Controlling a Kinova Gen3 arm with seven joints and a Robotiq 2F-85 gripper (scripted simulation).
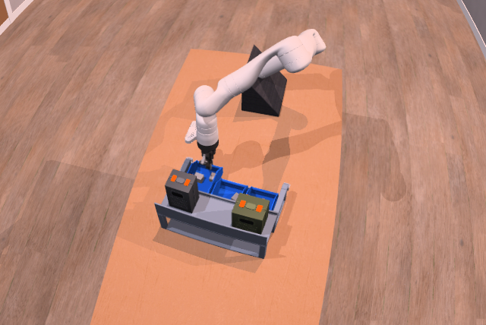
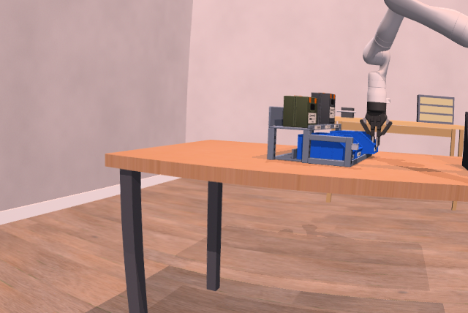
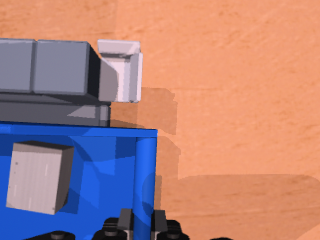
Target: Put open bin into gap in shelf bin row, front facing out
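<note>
My gripper [image 1: 209, 165] [image 2: 376, 143] [image 3: 142, 225] points down and is shut on the front wall of a blue bin [image 1: 203, 187] [image 2: 363, 138] [image 3: 107, 172]. The bin is at the left end of the row in the top view, its rear at the upper board [image 1: 213, 208] and its front standing out past the other bins. Its exact tilt is hard to tell. A grey block [image 1: 199, 177] [image 3: 34, 177] and a smaller grey part [image 1: 212, 176] lie in it. A middle bin [image 1: 227, 188] and a right bin [image 1: 263, 196] stand in the shelf [image 1: 212, 230] [image 2: 305, 147].
A dark grey case [image 1: 181, 194] [image 2: 325, 107] and a green case [image 1: 249, 217] [image 2: 300, 111] stand on the upper board. The shelf's grey end post [image 3: 60, 67] is beside the held bin. A black wedge-shaped object [image 1: 263, 96] stands further back on the table [image 1: 219, 285] [image 2: 189, 154].
</note>
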